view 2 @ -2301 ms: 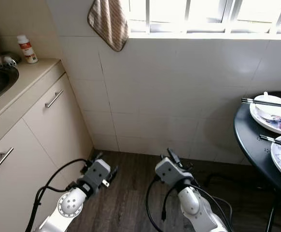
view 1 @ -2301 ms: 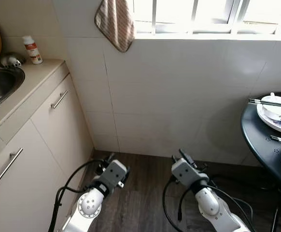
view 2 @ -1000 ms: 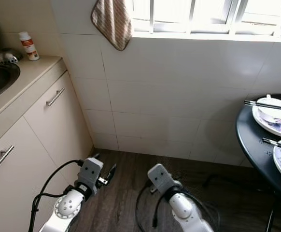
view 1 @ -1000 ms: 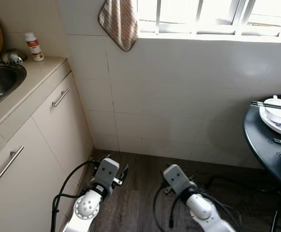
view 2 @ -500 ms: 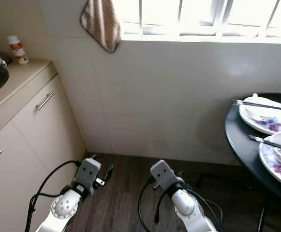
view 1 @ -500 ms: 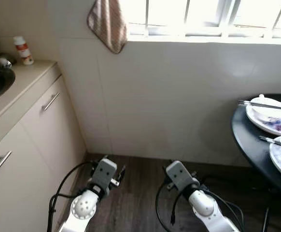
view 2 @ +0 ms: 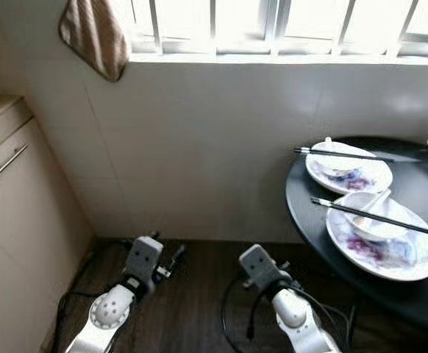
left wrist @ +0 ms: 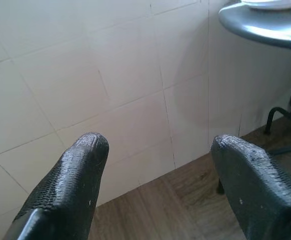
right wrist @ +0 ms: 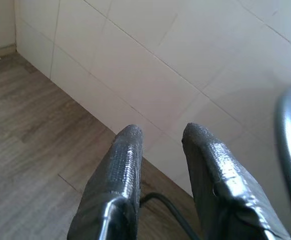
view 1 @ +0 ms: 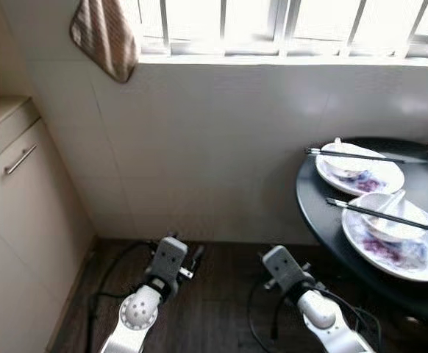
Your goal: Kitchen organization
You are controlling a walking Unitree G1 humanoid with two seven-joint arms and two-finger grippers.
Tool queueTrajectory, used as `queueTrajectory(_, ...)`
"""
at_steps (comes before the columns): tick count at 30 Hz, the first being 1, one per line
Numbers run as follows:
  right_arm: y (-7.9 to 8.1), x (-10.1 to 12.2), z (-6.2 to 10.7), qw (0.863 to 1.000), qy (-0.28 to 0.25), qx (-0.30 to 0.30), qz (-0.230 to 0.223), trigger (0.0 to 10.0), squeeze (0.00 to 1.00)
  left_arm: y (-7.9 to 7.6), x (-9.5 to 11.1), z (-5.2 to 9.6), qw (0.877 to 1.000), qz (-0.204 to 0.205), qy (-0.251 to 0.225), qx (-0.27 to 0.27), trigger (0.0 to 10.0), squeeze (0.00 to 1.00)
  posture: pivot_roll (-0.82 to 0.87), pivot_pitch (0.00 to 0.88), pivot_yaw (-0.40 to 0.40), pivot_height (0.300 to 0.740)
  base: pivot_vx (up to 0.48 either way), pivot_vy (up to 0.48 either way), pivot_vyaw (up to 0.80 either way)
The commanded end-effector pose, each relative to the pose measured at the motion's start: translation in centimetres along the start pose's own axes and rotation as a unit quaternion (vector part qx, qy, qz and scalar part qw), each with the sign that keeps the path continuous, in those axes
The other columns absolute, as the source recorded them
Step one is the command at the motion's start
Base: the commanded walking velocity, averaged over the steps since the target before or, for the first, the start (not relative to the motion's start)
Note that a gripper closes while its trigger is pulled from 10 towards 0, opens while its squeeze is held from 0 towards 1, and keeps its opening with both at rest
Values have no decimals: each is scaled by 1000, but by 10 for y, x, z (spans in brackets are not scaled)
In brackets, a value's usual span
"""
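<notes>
Your left tool hangs at about table height over the wooden floor with its fingers spread wide, holding nothing. Your right tool hangs beside it, its fingers a narrow gap apart and empty. The dishes sit on the round black desk to your right, well apart from both tools: two plates with bowls, a pair of chopsticks laid across each. A striped cloth hangs by the window.
</notes>
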State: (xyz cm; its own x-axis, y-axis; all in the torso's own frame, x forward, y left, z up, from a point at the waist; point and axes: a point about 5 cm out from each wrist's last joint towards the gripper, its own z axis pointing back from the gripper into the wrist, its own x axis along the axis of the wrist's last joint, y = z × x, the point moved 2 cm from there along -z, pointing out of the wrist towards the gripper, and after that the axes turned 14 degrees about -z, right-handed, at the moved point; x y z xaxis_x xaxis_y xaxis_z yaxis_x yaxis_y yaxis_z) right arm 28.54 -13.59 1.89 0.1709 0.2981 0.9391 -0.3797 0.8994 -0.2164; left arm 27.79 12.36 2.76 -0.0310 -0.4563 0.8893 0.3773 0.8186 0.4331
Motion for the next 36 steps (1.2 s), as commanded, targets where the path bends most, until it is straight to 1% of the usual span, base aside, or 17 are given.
queueTrajectory(1, 4, 4, -3, 1000, -8, 6, -4, 10000, 0, 6, -7, 4, 1000, 1, 11, 6, 10000, 0, -33, 0, -19, 740, 0, 0, 0)
queueTrajectory(10, 8, 4, -4, 1000, -4, 30, -3, 10000, 0, 6, -6, 3, 1000, 9, 11, 7, 10000, 0, -33, 0, -19, 740, 264, 0, 0)
queueTrajectory(12, 9, 4, -4, 999, -4, 34, 5, 10000, 0, 6, -6, 3, 1000, 10, 11, 7, 10000, 0, -32, 0, -20, 740, 296, 0, 0)
queueTrajectory(16, 10, 4, -4, 999, -3, 35, 14, 10000, 0, 5, -6, 3, 1000, 11, 10, 6, 10000, 0, -32, 0, -21, 740, 307, 0, 0)
queueTrajectory(36, 7, 5, -7, 999, -3, 33, 14, 10000, 0, 6, -4, 0, 1000, 11, 8, 6, 10000, 0, -32, 0, -26, 740, 312, 0, 0)
